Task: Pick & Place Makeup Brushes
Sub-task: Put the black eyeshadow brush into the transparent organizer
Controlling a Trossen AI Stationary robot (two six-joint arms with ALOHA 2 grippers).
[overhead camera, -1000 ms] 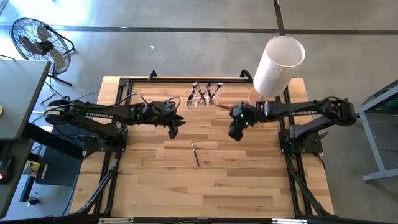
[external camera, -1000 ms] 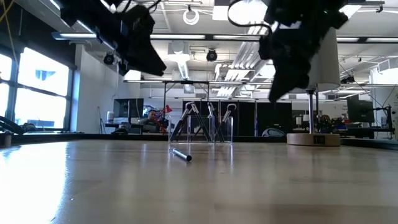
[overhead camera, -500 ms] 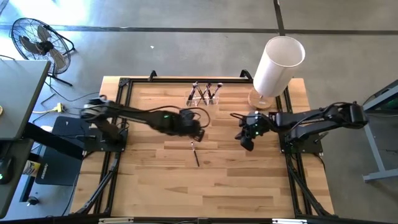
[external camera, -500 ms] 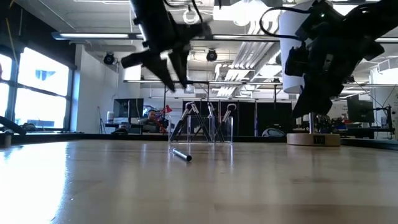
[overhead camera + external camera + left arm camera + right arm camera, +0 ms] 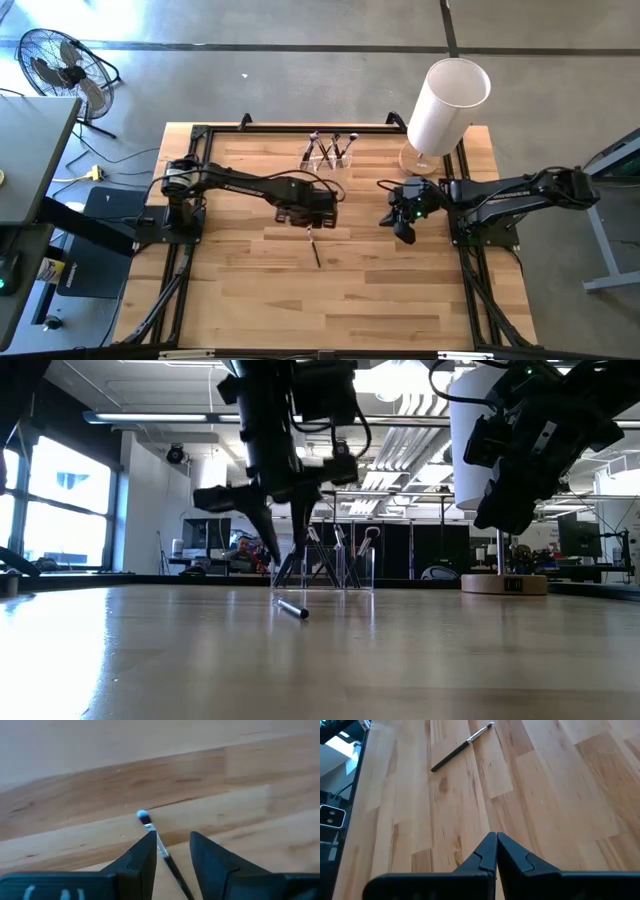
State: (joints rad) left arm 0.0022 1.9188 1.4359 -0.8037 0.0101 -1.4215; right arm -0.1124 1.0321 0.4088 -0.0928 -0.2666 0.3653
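One makeup brush (image 5: 313, 246) lies flat on the wooden table near its middle. It has a dark handle, a silver ferrule and a pale tip (image 5: 142, 814). It also shows in the low view (image 5: 292, 610) and the right wrist view (image 5: 462, 747). My left gripper (image 5: 310, 220) hangs open just above the brush's tip end, pointing down. In the left wrist view (image 5: 171, 842) one finger stands on each side of the brush, touching nothing. Several more brushes stand in a small clear holder (image 5: 330, 152) at the far edge. My right gripper (image 5: 405, 228) is shut and empty, raised to the right of the brush.
A big white cylinder (image 5: 447, 105) stands on a round wooden base (image 5: 505, 583) at the far right corner. The clear holder (image 5: 335, 565) stands behind the lying brush. A black frame (image 5: 300, 128) runs along the table's far edge. Bare wood lies toward the near edge.
My left gripper has swung from the left part of the table toward its right, over the lying brush, and has come down toward it. My right gripper has drawn back toward the table's right edge. The brush has stayed where it was.
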